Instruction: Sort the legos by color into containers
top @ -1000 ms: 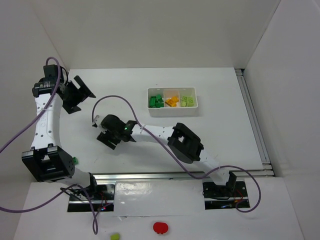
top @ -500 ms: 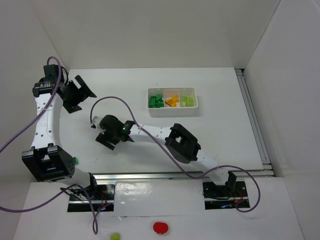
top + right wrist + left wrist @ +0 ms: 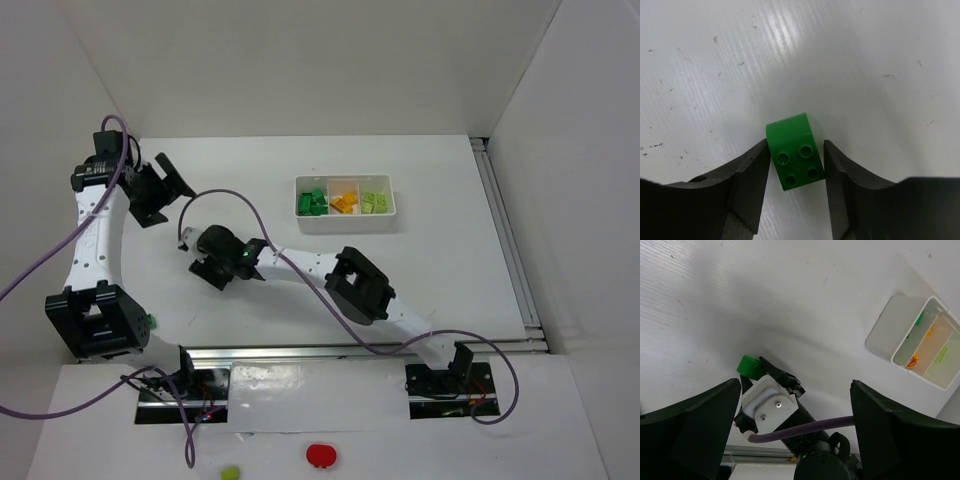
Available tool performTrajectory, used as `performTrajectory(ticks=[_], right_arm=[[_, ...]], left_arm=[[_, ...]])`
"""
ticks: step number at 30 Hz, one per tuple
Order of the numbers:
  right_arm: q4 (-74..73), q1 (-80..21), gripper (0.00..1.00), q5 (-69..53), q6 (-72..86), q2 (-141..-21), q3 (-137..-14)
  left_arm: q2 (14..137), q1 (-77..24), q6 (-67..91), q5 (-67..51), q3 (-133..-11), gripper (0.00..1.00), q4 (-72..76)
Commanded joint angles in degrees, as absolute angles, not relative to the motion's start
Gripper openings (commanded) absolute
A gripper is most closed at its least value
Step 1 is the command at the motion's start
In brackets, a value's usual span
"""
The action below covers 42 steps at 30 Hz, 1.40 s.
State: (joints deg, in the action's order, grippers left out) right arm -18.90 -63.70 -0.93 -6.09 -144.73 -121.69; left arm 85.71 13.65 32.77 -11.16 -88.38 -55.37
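Our right gripper [image 3: 795, 162] is open around a dark green brick [image 3: 792, 147]. Its two black fingers [image 3: 752, 182] stand at the brick's opposite sides, and the studs face the wrist camera. We cannot tell whether the brick rests on the white table [image 3: 850, 60] or hangs just above it. Up and to the left of this gripper, well apart, our left gripper [image 3: 160, 190] hovers over the table with its jaws spread wide and nothing between them. Far off to the right and farther back sits the tray [image 3: 345, 223]. Its bricks [image 3: 312, 203] lie dark green in the left compartment, orange in the middle and pale green on the right.
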Motion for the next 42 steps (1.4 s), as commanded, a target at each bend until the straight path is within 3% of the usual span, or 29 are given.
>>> performTrajectory(ticks=[1,4,10,15,20,28,38,42], right_arm=[[-17.31,-63.02,0.49,-1.67,-5.71,-145.99,-124.01],[-17.31,-63.02,0.37,-0.89,-4.84,-144.68,-123.4],[-20.13,-61.7,0.31,0.01,-1.51,-135.65,-125.86],[-13.81,-54.78,0.31,-2.46,4.56,-119.73,-108.22],[-14.4,-47.65,0.31,5.96,11.59,-106.63,-95.81],[-24.69,-34.64,0.35,7.39,18.28,-110.12,-99.48],[-26.02,-33.4,0.38,4.66,15.47,-118.11,-105.29],[-26.02,-32.87,0.66,2.56,14.41,-119.0,-106.7]], left_arm=[[86.4,13.18,31.2,-12.39,-89.21,1.0,-54.84],[86.4,13.18,31.2,-12.39,-89.21,0.99,-54.84],[86.4,13.18,31.2,-11.87,-89.21,0.99,-54.84],[86.4,12.66,31.2,-11.34,-89.82,1.0,-54.84],[85.87,11.43,31.2,-4.41,-88.26,1.0,-54.84],[85.34,10.9,32.6,-0.88,-79.2,1.0,-56.07],[83.85,14.32,36.65,6.31,-71.11,0.99,-60.64],[82.44,15.47,37.79,10.54,-68.39,0.99,-60.64]])
